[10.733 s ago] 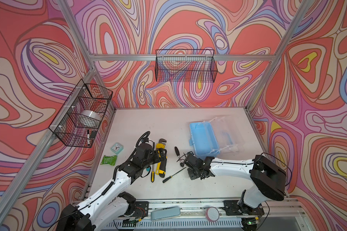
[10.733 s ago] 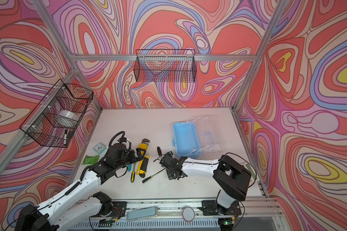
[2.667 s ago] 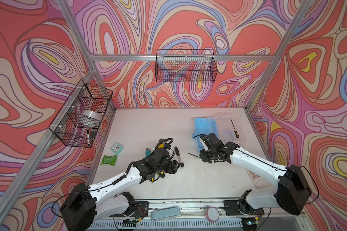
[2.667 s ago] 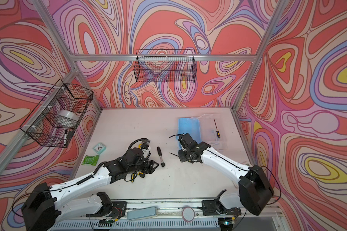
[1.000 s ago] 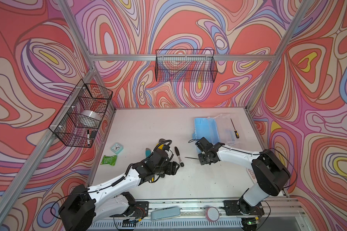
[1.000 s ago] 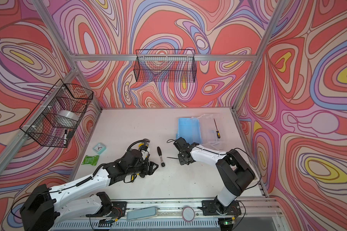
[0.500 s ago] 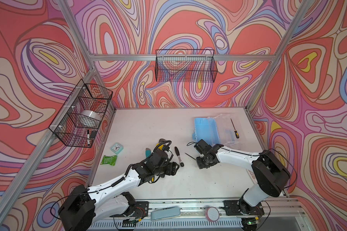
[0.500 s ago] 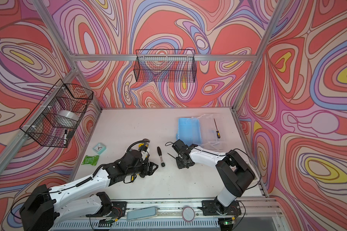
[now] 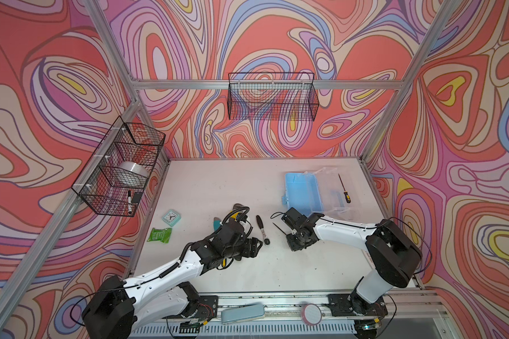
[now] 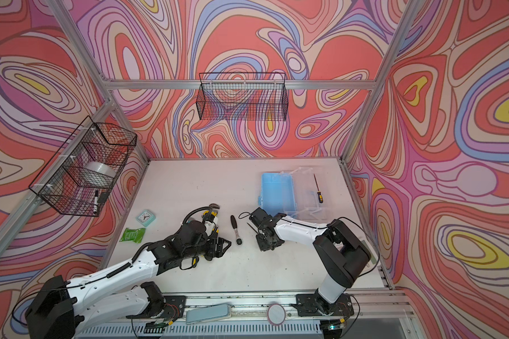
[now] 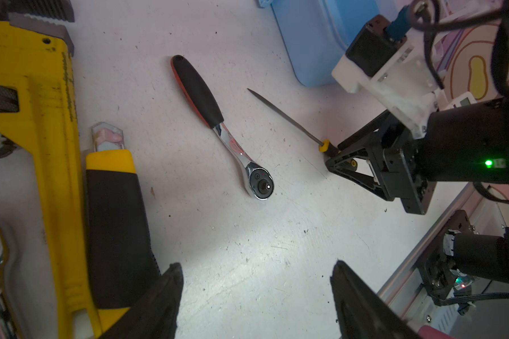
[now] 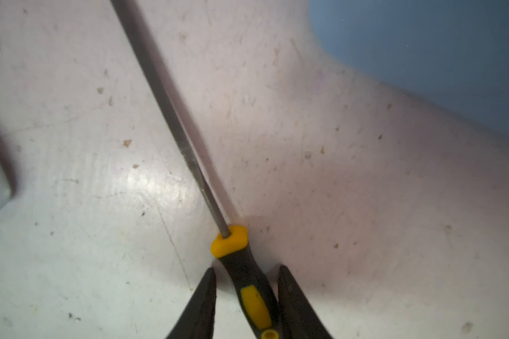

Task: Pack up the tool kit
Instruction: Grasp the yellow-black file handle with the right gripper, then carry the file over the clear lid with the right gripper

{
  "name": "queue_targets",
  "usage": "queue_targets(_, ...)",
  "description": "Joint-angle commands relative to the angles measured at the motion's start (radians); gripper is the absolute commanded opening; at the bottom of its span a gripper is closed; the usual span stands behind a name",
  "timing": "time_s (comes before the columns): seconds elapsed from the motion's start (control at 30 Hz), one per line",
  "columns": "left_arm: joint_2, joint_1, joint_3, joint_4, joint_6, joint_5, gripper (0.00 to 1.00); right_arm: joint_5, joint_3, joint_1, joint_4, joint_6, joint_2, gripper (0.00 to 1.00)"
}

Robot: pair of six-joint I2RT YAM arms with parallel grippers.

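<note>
Nearby, slim steel-shafted file [image 12: 171,117], rubbery yellow-black handle.

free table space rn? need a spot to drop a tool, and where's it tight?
Free: the back strip of the table between the rear wall and the tool kit; also the front strip between both arm bases. Crowded: the middle, where the ratchet and file lie between the left gripper and right gripper.

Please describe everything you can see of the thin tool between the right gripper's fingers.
The file has a thin dark metal shaft tapering to a point and a black handle with yellow parts. It lies flat on the white table, near the blue tool kit. The right gripper straddles its handle; contact is unclear.
</note>
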Motion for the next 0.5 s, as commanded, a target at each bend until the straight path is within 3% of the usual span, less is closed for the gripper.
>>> queue_targets(0.0, -0.008, 0.008, -0.007, -0.010, -0.014, -0.020, 0.80, 0.025, 0.009, 0.023, -0.026, -0.018, 0.051, 0.30)
queue_targets(0.27, -0.023, 0.015, -0.010, -0.017, -0.020, -0.032, 0.81, 0.014, 0.002, 0.029, 0.017, -0.020, 0.029, 0.09)
queue_targets(0.47, -0.027, 0.020, -0.010, -0.026, -0.015, -0.043, 0.81, -0.014, 0.007, 0.029, 0.059, -0.021, -0.068, 0.03)
